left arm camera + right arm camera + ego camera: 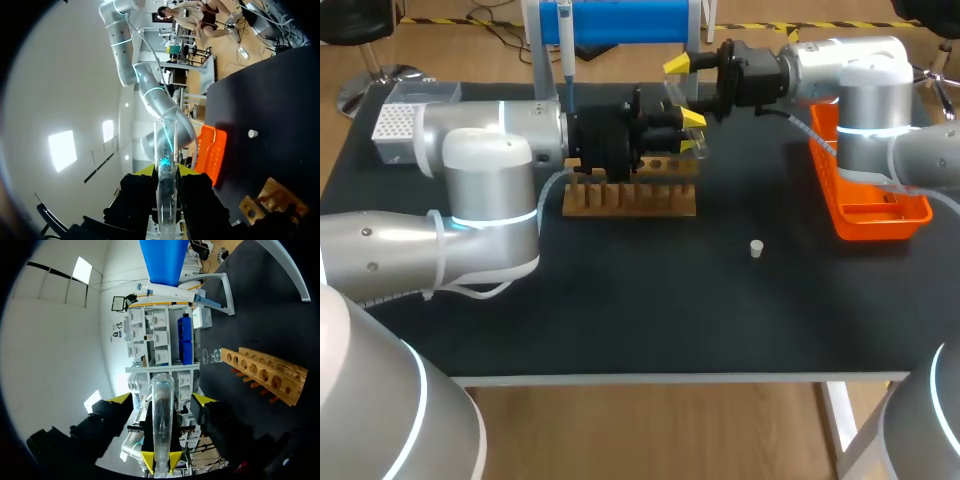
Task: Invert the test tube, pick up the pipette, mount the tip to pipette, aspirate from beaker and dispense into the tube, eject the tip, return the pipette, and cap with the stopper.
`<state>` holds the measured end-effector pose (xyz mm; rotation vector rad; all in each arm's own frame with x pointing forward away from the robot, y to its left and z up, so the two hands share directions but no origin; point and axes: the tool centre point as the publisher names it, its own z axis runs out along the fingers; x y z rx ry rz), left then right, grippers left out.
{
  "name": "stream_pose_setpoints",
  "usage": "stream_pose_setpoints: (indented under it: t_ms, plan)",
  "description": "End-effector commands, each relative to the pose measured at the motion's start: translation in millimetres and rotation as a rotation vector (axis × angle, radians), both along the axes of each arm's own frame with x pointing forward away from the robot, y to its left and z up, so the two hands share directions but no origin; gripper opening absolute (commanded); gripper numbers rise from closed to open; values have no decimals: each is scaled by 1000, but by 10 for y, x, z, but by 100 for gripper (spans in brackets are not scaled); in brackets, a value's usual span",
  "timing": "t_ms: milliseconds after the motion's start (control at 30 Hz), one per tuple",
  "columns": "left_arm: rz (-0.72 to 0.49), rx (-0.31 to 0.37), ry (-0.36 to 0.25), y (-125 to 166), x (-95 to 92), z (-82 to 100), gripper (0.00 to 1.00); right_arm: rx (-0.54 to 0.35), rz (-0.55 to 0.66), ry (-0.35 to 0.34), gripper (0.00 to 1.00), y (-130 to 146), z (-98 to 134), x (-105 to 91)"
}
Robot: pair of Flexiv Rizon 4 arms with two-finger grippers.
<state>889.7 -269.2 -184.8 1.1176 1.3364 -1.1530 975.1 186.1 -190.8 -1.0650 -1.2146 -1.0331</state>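
- your left gripper (pixel 166 171) has its jaws narrow, pinching the tube (pixel 165 145) from both sides. the grip sits near one end, which leaves a long bare stretch of glass.
- your right gripper (pixel 162 400) meets it from the other side with jaws wide. one finger stands on each side of that bare stretch and neither touches it. this looks like a handover just made to turn the tube over.
- both grippers hang over the wooden rack (pixel 630 195), toward 12 o'clock from the middle of the table (pixel 620 300), so the tube has a short way back to a hole.
- the stopper (pixel 756 248) lies at 4 o'clock from the rack, well apart. it is probably parked there until the last step.
- the pipette (pixel 565 50) hangs on its stand at 11 o'clock from the rack, untouched.
- the orange basket (pixel 870 205) sits at 3 o'clock.
- you are likely early in the task. keep the left fingers closed as the right gripper draws away, because smooth glass slips easily.
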Motion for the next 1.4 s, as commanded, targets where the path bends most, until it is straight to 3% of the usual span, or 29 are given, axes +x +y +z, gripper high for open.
stream_pose_setpoints:
  t_ms: [33, 400, 467, 533, 667, 1200, 1400]
  plan:
    - [1, 1, -1, 2, -6, 3, 0, -6, 0, -46, 100, -51, 37, -13]
    - [1, 1, -1, 2, -6, 3, 0, -37, -82, -496, 100, -537, 207, -26]
    - [1, 1, -1, 2, -6, 3, 0, -37, -103, -614, 100, -599, 167, -31]
    - [1, 1, -1, 2, -6, 3, 0, -38, -129, -687, 100, -636, 104, -33]
    - [1, 1, -1, 2, -6, 3, 0, -41, -265, -868, 100, -741, -69, 3]
    - [1, 1, -1, 2, -6, 3, 0, -41, -265, -868, 100, -741, -69, 3]
    - [1, 1, -1, 2, -6, 3, 0, -104, -155, -1067, 100, -819, -263, 13]
